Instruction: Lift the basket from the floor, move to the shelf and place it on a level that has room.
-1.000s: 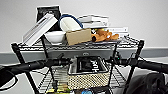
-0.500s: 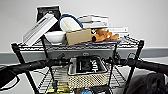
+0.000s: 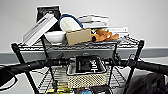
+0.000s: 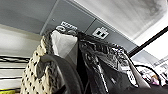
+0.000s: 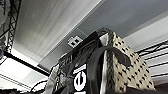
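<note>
Clearance at shelf (image 3: 140,47), second level.
Basket (image 3: 86,80) occupies the middle of the level (image 3: 117,77); open grid remains either side. Top tier crowded: books (image 3: 37,28), bowl (image 3: 55,37), cardboard box (image 3: 78,36). Front posts flank both arms.

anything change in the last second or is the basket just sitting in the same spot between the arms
Both grippers have opened. The basket sits at the same place between the two arms, over the shelf tier below the top one, and the books, bowl and cardboard box on the top tier lie as they did.
</note>
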{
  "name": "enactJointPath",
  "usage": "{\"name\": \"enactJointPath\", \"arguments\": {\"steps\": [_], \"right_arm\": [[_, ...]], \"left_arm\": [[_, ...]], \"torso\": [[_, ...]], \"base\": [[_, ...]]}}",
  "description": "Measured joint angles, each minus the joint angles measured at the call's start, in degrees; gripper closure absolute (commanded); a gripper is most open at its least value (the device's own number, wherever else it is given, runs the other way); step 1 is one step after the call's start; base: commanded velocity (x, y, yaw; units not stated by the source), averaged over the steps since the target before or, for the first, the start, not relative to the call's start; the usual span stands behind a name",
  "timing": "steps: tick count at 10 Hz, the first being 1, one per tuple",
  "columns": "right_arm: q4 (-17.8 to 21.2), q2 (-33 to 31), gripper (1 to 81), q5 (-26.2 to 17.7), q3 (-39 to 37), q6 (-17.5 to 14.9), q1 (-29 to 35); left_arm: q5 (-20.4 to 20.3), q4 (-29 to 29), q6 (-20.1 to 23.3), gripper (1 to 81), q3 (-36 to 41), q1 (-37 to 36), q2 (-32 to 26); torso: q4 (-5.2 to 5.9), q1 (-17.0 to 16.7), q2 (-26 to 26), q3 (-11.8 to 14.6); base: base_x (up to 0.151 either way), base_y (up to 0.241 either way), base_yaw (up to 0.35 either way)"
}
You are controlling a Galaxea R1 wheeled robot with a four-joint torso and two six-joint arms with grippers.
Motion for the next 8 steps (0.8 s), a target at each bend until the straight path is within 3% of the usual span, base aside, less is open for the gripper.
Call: {"name": "enactJointPath", "arguments": {"steps": [4,8], "right_arm": [[0.0,-5.0,1.0,0.2,5.8,0.1,0.0],[0.0,-13.9,1.0,1.7,17.4,0.1,0.0]], "left_arm": [[0.5,0.0,0.0,1.0,5.1,1.2,-6.6],[-0.2,0.0,0.0,1.0,14.6,1.6,-14.1]], "torso": [[0.0,0.0,0.0,0.0],[0.0,0.0,0.0,0.0]], "base": [[0.0,0.0,0.0],[0.0,0.0,0.0]]}}
